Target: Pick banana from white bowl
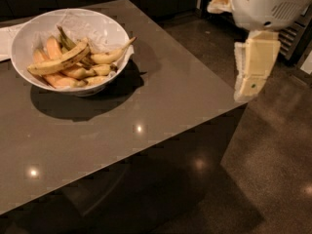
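Note:
The white bowl (100,25) stands at the far left of the dark table and holds several bananas. The banana (60,62), long, pale yellow and speckled, lies across the top of the pile, nearly straight, pointing from lower left to upper right. Orange-tinted bananas (52,49) and a small curved yellow one with a long stem (111,56) lie around it. My gripper (253,67) hangs cream-coloured below the white arm housing at the right, off the table's right edge, well away from the bowl and holding nothing.
The dark grey table (146,106) has its right corner near my gripper and its front edge running down to the left. A white sheet (6,40) lies at the far left edge. A polished dark floor (263,169) lies at the right, with a grille (295,38) behind the arm.

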Robot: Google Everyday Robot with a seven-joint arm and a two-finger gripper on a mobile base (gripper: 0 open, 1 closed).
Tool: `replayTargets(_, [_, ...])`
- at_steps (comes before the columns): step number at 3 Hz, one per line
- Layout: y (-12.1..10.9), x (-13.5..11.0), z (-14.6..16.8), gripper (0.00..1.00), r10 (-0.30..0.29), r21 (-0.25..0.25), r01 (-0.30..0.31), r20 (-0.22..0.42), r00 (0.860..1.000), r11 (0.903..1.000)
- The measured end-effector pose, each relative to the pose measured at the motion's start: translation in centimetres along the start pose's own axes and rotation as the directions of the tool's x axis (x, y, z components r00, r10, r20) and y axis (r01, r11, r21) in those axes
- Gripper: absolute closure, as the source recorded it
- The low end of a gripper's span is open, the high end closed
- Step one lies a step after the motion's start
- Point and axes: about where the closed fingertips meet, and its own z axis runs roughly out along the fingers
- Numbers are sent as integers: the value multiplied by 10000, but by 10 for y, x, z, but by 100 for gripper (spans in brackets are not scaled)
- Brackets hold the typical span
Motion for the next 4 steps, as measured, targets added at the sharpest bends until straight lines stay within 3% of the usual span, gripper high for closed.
replayTargets(2, [-4, -1, 0, 0, -33, 165, 35, -153, 9999, 9999])
replayTargets(3, [-25, -14, 0, 0, -326, 278, 343, -578, 9978, 9990])
replayTargets(4, [-59, -41, 0, 0, -1064, 413, 1102, -854, 9906, 9930])
